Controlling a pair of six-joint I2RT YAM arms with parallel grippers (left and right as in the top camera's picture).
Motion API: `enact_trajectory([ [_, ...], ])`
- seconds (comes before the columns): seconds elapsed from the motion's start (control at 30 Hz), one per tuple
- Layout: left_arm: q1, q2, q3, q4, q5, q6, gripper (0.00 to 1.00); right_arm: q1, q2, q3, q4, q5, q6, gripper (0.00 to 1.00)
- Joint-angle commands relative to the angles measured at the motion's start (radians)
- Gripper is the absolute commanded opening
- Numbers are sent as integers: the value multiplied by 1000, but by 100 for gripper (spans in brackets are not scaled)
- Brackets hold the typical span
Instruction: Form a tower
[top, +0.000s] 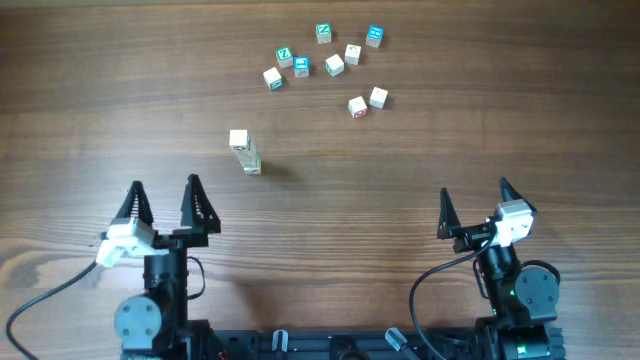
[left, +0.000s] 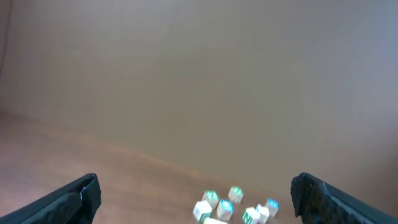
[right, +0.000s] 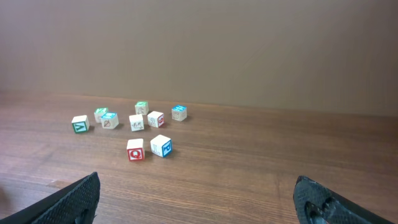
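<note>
The brown wooden worktop (top: 90, 100) fills the overhead view, and the 2 black arms sit at its near edge. The left gripper (top: 166, 205) stands with its 2 fingers spread wide and nothing between them. The right gripper (top: 476, 205), toward the near right corner, is likewise spread wide and holds nothing. The tower (top: 243, 152), a narrow column of small pale wooden cubes with a cream cube on top, stands free just left of the worktop's middle, beyond the left gripper and slightly to its right, well apart from both grippers. 9 loose wooden cubes (top: 334, 65) with green, blue and red printed faces lie scattered toward the far edge, right of the tower. In the right wrist view, a red-faced Q cube (right: 135, 149) and a blue-faced cube (right: 161, 145) sit side by side, nearest the camera.
</note>
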Motion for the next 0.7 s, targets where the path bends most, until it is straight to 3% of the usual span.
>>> enact_trajectory([
  [0.0,-5,-11,-64,-1,-9,-1,100,-3,-5,-1,5,-16,-14,100],
  [0.3,-2,-11,-124,-156,-9,-1,100,-3,-5,-1,5,-16,-14,100],
  [0.67,-2,-10,-124,-155,-9,-1,100,-3,-5,-1,6,-16,-14,100],
])
